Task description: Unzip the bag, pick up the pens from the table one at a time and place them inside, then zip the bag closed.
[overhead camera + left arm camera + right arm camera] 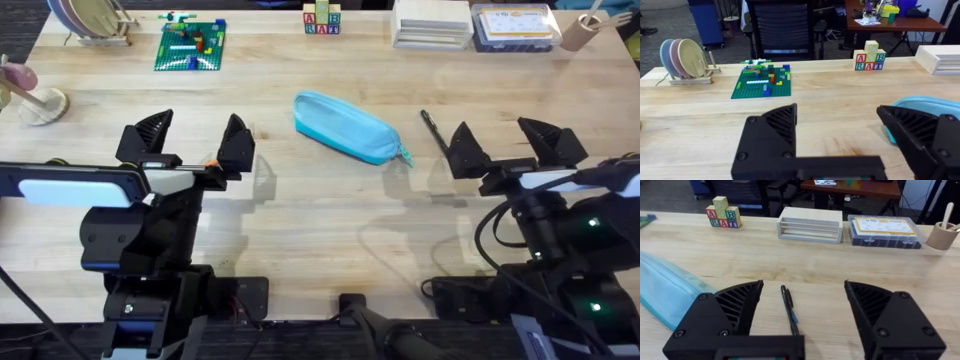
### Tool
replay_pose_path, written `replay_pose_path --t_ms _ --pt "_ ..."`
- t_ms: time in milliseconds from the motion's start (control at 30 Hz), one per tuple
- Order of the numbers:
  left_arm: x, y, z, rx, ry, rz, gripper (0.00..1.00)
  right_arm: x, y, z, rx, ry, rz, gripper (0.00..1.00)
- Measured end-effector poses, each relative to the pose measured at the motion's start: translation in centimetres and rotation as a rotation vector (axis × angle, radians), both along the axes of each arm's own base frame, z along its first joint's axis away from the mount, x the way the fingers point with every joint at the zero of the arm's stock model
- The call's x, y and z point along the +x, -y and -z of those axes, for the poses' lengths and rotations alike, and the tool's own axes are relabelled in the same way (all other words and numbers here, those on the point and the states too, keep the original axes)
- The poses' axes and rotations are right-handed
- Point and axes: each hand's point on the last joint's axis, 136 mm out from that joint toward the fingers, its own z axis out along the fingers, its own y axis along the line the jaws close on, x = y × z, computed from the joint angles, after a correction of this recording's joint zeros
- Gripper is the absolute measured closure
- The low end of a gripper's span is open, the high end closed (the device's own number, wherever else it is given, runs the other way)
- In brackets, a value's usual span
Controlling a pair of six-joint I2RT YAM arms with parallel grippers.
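The light blue bag [345, 127] lies slantwise in the middle of the table [330, 220], its teal pull [405, 160] at the near right end, and no opening shows. It is also in the left wrist view as the bag [925, 106] and in the right wrist view as the bag [665, 290]. A black pen [434, 132] rests right of the bag; the black pen [789, 309] lies below and left of my right gripper's open fingers. My right gripper [507, 145] holds nothing. My left gripper [192, 142] is open left of the bag, and a bit of the orange pen [212, 160] peeks out by it.
Along the far edge stand a plate rack [85, 20], a green brick baseplate [190, 45], letter blocks [321, 18], a white box [430, 22], a blue-lidded case [513, 27] and a cup [580, 32]. A wooden stand [35, 95] sits far left.
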Motion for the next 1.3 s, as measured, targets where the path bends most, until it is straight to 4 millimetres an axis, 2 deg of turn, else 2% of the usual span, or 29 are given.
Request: replay_pose_path --t_ms 900,1067,1167,1300 --pt "0.0 0.0 0.0 0.001 0.000 0.000 0.007 0.0 -0.1 -0.4 0.000 0.017 -0.003 0.005" --pt "-0.3 0.0 0.8 0.002 -0.073 0.000 0.007 0.0 -0.1 -0.8 0.000 0.028 -0.004 0.005" --pt "-0.9 0.0 0.0 0.007 -0.099 0.000 0.007 -0.1 -0.1 -2.0 0.000 0.051 -0.004 0.006" --pt "-1.8 -0.1 -2.4 0.021 -0.092 -0.004 0.008 -0.6 -0.1 -5.0 0.001 0.107 -0.006 0.005"
